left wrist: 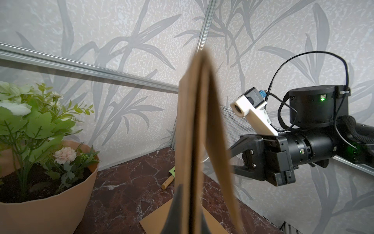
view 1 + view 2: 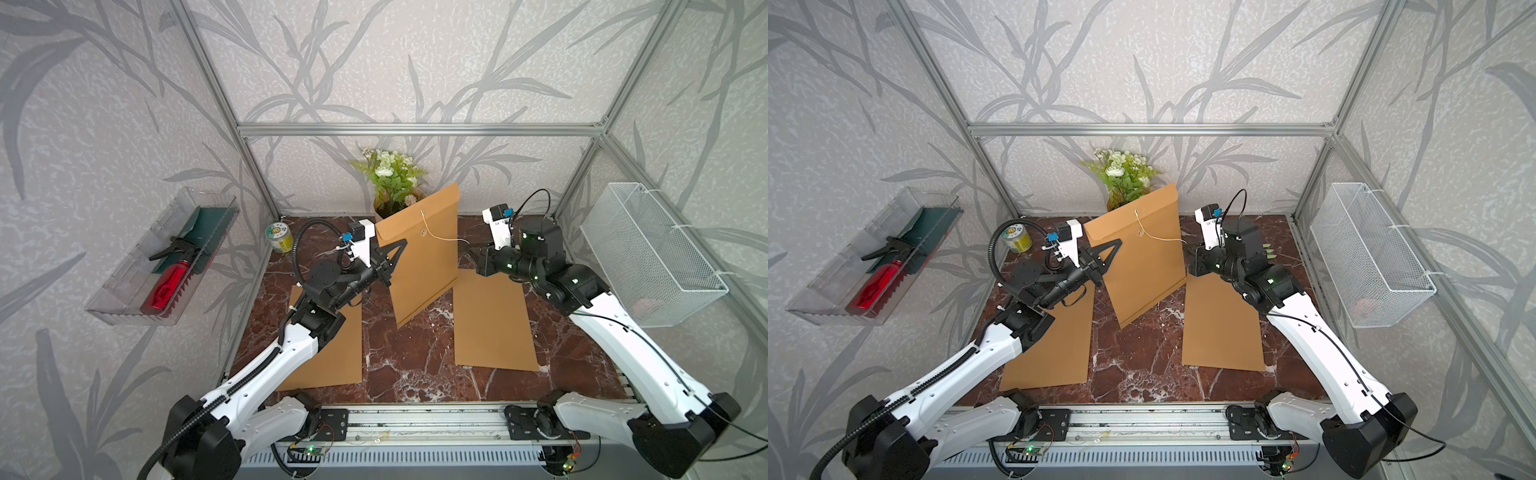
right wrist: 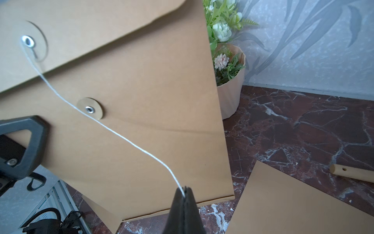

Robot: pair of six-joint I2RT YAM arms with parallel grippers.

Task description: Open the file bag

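The left gripper (image 2: 402, 243) was clamped shut on one side edge of the file bag (image 2: 422, 266), holding it upright over the middle of the marble tabletop (image 2: 415, 365). At the bag's opposite edge, the right gripper (image 3: 185, 190) had its closed jaws pinching the end of the white string (image 3: 121, 137), which ran loose from the flap's eyelet (image 3: 28, 41)

Both top views look down (nearly alike); wrist views sit close, facing the file bag (image 3: 151, 91).
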